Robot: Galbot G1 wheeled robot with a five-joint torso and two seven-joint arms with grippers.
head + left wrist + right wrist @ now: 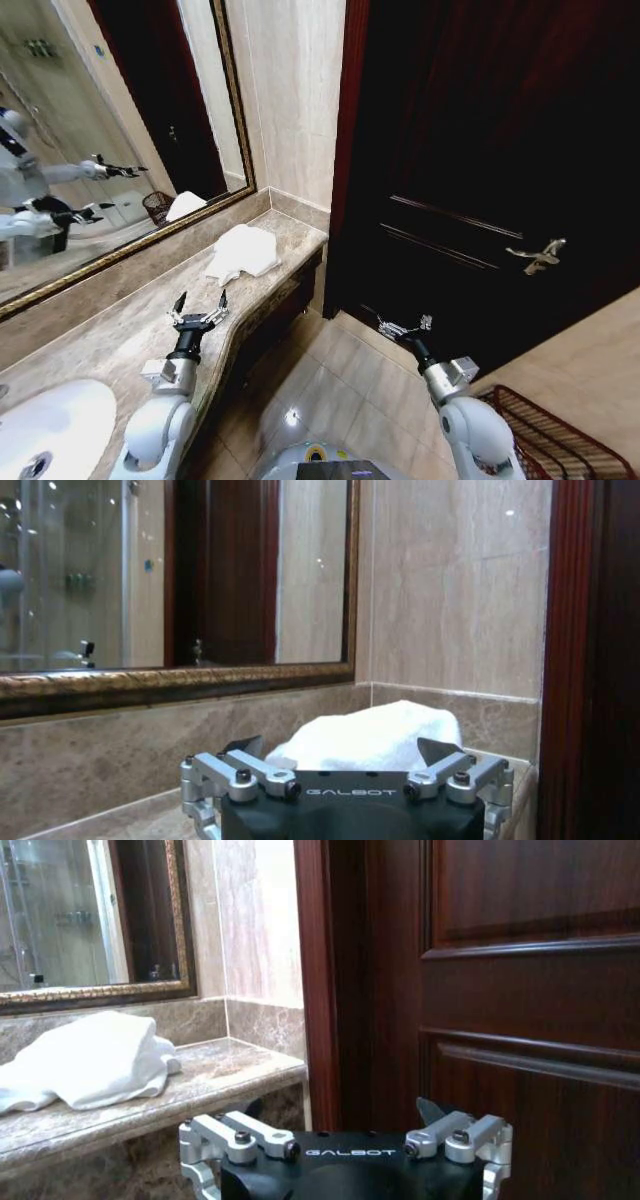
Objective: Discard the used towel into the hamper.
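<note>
The used towel (243, 252) is a crumpled white heap at the far end of the marble counter (130, 320), near the wall corner. My left gripper (201, 300) hovers open over the counter, a short way in front of the towel and not touching it. From the left wrist, the towel (370, 735) rises just beyond the open left gripper (340, 747). My right gripper (404, 322) is open and empty above the floor, facing the dark door. Its own view holds the right gripper (340, 1110) with the towel (90, 1061) off to the side. The hamper (540, 428) stands on the floor beside my right arm.
A dark wooden door (480, 170) with a lever handle (537, 256) closes off the far side. A gilt-framed mirror (110, 120) runs above the counter, and a white sink (50, 430) sits at the near left. Tiled floor (340, 390) lies between counter and hamper.
</note>
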